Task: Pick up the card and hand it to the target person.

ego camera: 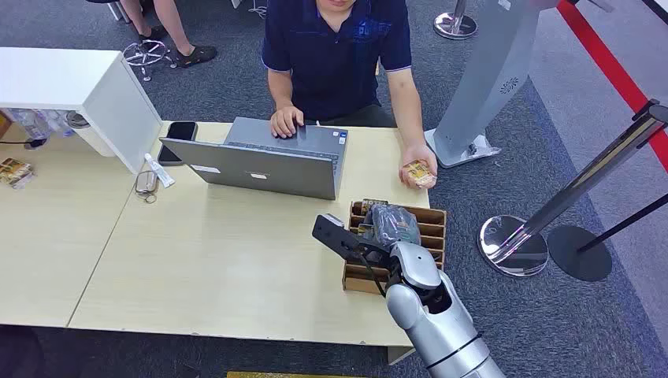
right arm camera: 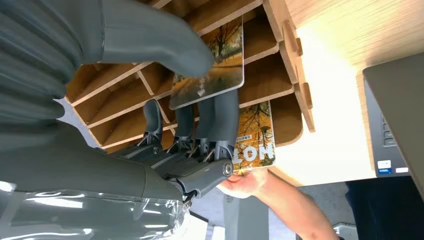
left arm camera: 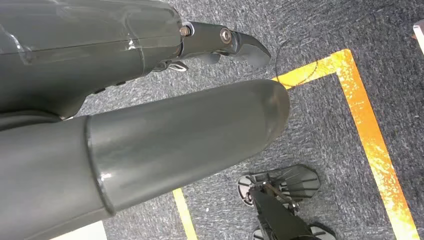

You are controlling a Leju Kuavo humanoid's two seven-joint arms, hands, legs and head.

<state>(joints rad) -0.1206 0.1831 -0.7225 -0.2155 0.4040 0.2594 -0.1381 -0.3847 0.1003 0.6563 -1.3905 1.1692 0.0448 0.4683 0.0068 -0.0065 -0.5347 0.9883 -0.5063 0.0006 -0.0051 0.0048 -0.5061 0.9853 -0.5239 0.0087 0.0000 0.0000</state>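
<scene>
One card (right arm camera: 212, 65) in right hand (right arm camera: 190, 115), long axis along slot dividers.

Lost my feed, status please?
Right hand pinches card over wooden rack. Left hand hangs empty. Person's hand waits beside laptop.

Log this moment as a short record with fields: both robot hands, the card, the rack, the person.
right robot hand: over the wooden rack, pinching a card between thumb and fingers
card: autumn-tree picture, held above the rack's slots
wooden rack: on the desk's near right corner; another card sits in a slot
left robot hand: hanging over the carpet, holding nothing; whether its fingers are spread or curled cannot be told
person: seated behind the laptop, one hand on it, the other at the desk edge holding a small item
</scene>
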